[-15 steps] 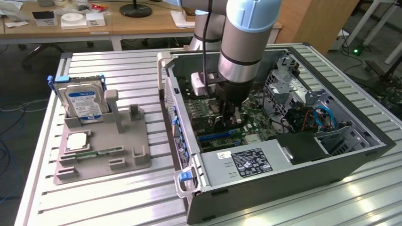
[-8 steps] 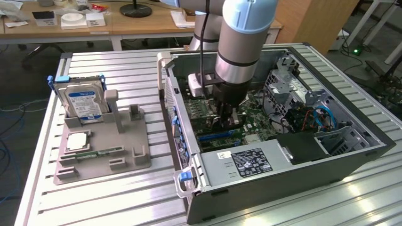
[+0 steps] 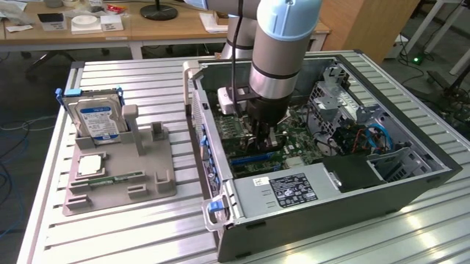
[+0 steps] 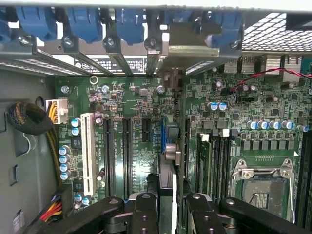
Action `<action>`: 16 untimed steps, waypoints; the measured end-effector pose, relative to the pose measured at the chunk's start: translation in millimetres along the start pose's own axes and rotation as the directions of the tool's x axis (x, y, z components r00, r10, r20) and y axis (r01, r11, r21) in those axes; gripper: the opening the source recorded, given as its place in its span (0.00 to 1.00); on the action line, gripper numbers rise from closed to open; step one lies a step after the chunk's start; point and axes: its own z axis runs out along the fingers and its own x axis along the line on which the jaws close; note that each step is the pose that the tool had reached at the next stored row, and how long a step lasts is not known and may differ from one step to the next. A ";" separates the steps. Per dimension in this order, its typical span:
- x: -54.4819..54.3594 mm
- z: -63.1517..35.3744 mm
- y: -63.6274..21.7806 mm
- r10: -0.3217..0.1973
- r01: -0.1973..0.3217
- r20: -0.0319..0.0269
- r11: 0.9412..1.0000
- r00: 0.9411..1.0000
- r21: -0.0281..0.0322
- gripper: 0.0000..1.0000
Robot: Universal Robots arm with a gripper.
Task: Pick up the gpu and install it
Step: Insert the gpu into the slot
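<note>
Gripper: your black two-fingered gripper (image 4: 168, 207) is partly closed, its fingers (image 4: 144, 214) clamped on the two faces of a card. In the exterior view it (image 3: 262, 144) sits low inside the open grey metal computer case (image 3: 411, 181).
Card in hand: the thin, flat, green-and-dark gpu (image 4: 167, 170) stands on edge over the green motherboard (image 4: 141, 102).
Slot: you look lined up with the long blue connector (image 4: 164, 130), between the black expansion slots (image 4: 126, 156) and the dark memory sockets (image 4: 209, 161). I cannot tell whether the card's edge touches it.
Bracket end: it points toward the rear wall under the blue plastic latches (image 4: 129, 22). Guide it into its own opening, not a neighbour's.
Doing it well: hold the card upright and parallel to the connector, and press straight down with even force. A tilt would likely jam one end.
Elsewhere: the silver hard drive with blue label (image 3: 99, 121) stands in the grey parts tray (image 3: 118, 190) on the ribbed metal surface (image 3: 147, 82), well apart from the case.
</note>
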 end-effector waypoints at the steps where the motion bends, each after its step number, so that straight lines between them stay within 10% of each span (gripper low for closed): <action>1: 0.1 0.6 0.1 0.000 0.000 0.000 1.000 1.000 0.000 0.27; 16: -1.1 1.7 -1.2 0.000 0.000 -0.001 1.000 1.000 0.000 0.27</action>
